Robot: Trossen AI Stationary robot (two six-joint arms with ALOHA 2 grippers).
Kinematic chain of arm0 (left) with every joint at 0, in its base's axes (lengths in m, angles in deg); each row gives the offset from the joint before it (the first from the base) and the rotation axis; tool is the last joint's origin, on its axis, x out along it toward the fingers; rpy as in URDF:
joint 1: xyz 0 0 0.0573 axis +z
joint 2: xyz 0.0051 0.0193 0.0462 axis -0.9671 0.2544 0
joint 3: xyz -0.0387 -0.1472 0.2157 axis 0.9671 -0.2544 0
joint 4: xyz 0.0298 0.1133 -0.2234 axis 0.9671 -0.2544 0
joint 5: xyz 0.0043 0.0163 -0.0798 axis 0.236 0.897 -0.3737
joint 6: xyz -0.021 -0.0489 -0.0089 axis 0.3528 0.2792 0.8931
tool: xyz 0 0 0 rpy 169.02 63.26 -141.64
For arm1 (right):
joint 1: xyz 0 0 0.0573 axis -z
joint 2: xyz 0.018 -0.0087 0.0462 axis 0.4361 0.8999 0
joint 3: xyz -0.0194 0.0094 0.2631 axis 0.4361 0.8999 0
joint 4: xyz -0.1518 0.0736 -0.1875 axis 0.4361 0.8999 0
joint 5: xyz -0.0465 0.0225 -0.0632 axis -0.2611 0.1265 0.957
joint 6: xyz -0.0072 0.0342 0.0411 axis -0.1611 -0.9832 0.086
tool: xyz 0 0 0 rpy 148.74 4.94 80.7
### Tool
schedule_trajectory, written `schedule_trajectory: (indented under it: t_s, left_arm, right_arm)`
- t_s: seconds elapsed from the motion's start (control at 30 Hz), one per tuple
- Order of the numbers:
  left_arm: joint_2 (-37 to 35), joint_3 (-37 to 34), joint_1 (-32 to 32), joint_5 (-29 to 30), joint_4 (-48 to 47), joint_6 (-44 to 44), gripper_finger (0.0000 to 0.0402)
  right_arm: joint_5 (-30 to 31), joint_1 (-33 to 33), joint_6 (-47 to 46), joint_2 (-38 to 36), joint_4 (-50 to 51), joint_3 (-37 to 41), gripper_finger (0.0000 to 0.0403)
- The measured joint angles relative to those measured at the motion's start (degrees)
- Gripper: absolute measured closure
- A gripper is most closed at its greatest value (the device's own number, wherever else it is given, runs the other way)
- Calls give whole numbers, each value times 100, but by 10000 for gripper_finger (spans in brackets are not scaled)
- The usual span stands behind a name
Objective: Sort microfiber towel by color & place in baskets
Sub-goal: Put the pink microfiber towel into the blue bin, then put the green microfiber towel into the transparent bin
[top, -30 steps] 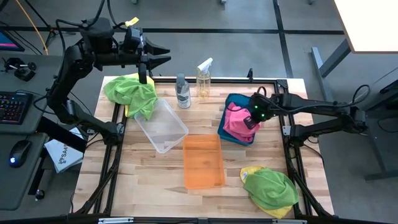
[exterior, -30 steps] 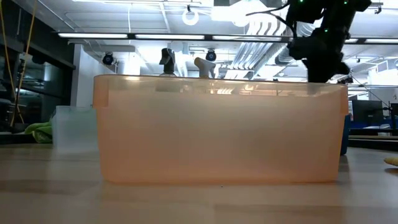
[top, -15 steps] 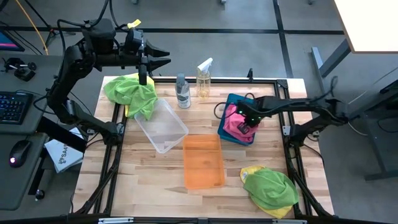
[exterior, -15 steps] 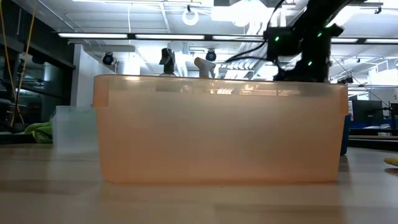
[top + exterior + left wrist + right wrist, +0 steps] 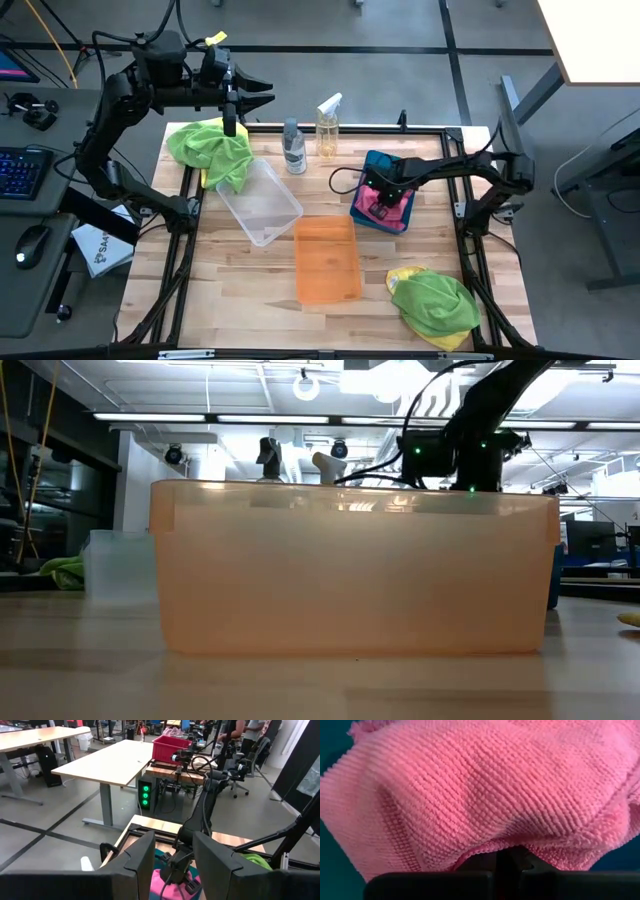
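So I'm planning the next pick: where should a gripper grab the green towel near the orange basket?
Judging from the high view, pinch the raised folds at the middle of the green towel, coming straight down. It lies bunched in a mound over a yellow towel, so a high pinch should lift green alone.

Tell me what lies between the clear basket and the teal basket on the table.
In the high view, bare wood of the table, with a loop of the right arm's black cable over it, separates the clear basket from the teal basket; the orange basket sits nearer the camera's bottom edge.

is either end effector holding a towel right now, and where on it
Cannot be told for the right end effector: it presses into the pink towel in the teal basket. The left end effector holds nothing.
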Motion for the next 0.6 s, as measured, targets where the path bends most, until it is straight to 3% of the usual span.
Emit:
schedule_trajectory:
  t_s: [0.13, 0.37, 0.6]
  left_arm:
    - [0, 0, 1, 2, 2, -4, 280]
    - [0, 0, 0, 0, 2, -9, 280]
    - [0, 0, 0, -9, -303, -201, 280]
  right_arm:
    - [41, 1, 9, -420, 107, 0, 403]
    - [121, 44, -350, -1773, 433, 0, 403]
    - [-1106, 29, -1101, -2937, 190, 0, 403]
